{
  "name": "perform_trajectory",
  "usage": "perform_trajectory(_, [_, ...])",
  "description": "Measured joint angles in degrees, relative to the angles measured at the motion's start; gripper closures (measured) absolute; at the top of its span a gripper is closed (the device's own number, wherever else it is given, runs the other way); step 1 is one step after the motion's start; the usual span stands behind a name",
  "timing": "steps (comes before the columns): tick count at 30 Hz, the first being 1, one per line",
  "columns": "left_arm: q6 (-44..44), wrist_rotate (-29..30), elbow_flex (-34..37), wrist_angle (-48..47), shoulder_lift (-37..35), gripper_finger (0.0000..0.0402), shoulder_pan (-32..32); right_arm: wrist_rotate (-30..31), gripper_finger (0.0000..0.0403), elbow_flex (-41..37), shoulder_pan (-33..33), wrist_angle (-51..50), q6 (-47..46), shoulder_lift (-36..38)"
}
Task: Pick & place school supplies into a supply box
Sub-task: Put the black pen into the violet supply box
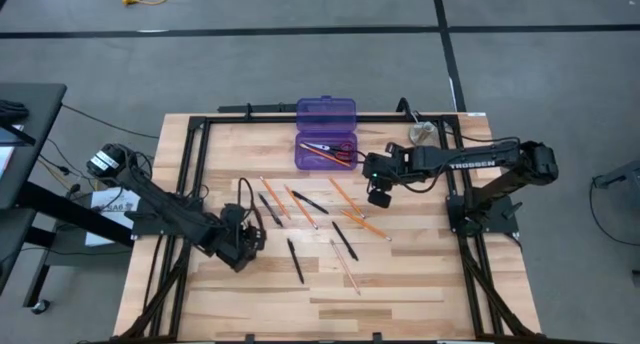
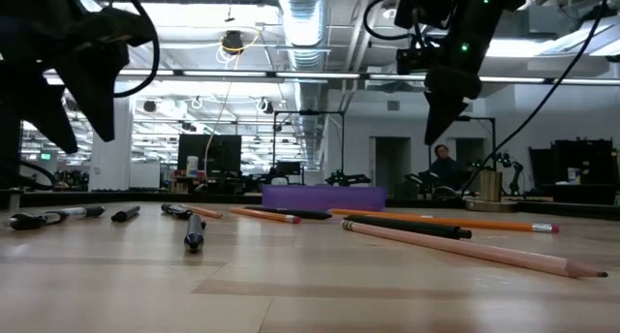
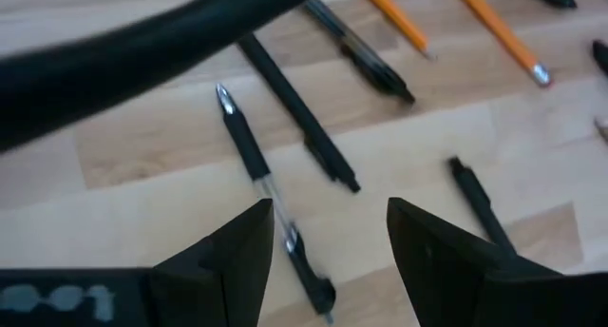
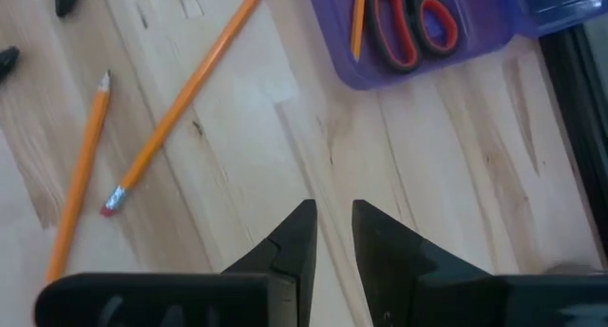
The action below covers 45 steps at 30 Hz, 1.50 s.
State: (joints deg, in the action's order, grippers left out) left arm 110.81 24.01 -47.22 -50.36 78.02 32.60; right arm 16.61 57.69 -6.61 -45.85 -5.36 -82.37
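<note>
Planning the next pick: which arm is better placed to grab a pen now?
Left. Its tool hangs open directly over a black pen among the loose pens. The right tool hovers over bare wood beside the purple box, fingers nearly together, nothing between them.

table: pale wood planks, smooth, I saw
supply box: translucent purple plastic, glossy
scissors: red plastic handles
my fingers: matt black
</note>
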Motion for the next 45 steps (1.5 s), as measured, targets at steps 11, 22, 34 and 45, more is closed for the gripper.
perform_trajectory(11, [2.41,-3.05,0.61,0.36,6.29,0.0207,-0.52,0.01,0.0337,-0.02,0.17,-2.12,0.43,-0.02])
perform_trajectory(22, [2.60,-4.25,0.61,1.09,8.41,0.0207,-0.52,0.01,0.0337,-0.02,0.24,-1.92,0.78,-0.02])
perform_trajectory(34, [3.40,-7.17,0.56,2.19,13.04,0.0207,-1.49,0.01,0.0337,-0.02,0.24,-1.70,1.32,-0.02])
perform_trajectory(45, [3.44,-7.19,0.57,4.03,14.91,0.0207,-1.59,-0.01,0.0337,-0.02,0.24,-1.70,1.47,-0.02])
